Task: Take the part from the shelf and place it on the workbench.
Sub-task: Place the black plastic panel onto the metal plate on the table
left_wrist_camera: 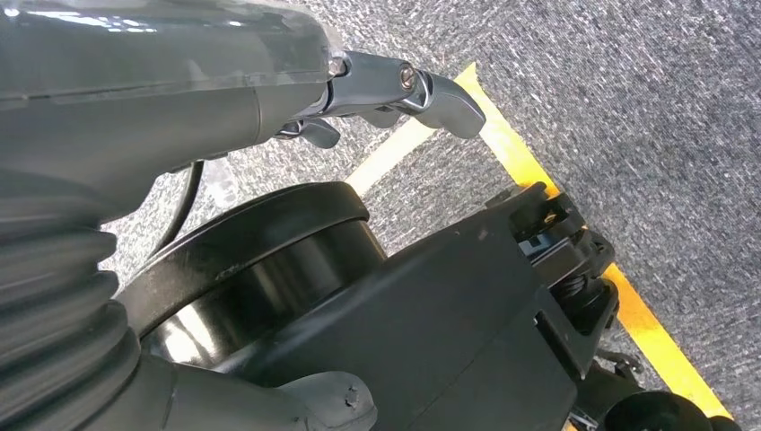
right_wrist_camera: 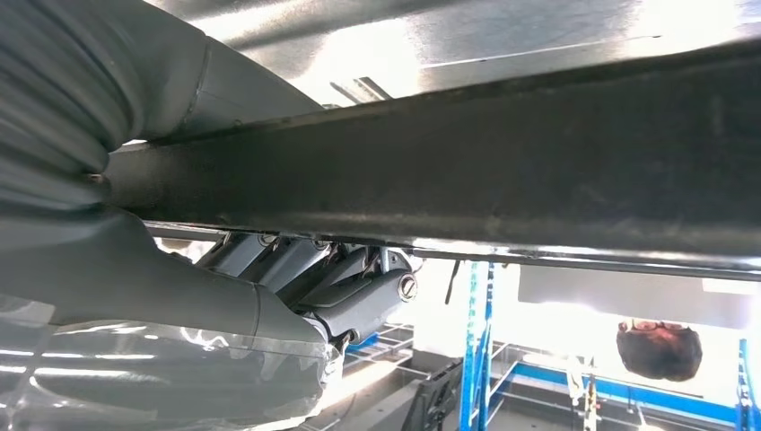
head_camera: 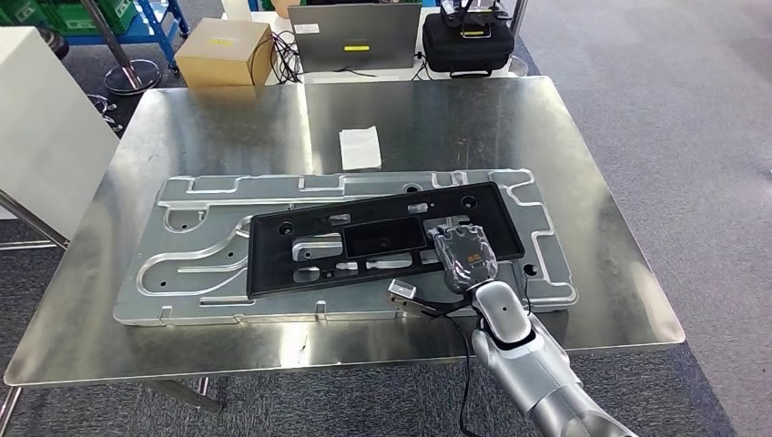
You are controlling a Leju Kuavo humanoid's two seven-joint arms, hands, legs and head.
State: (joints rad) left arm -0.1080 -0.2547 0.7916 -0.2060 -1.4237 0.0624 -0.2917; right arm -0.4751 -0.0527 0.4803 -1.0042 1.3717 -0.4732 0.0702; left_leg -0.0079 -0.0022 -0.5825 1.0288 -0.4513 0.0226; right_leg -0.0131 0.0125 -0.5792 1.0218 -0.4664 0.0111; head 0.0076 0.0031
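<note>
1. Head view: right hand [head_camera: 465, 259] laid over the near right edge of the black part [head_camera: 382, 238], which lies flat on the grey tray [head_camera: 182, 273] on the workbench [head_camera: 592, 182]. Judged the grasp step; best to close the hand straight, without dragging the part off its seat.
2. Left wrist view: left hand [left_wrist_camera: 395, 90] hanging above the floor, fingers loosely curled, holding nothing.
3. Right wrist view: fingers [right_wrist_camera: 350, 292] curled against the part's edge; firm grip or mere touch, cannot tell.
</note>
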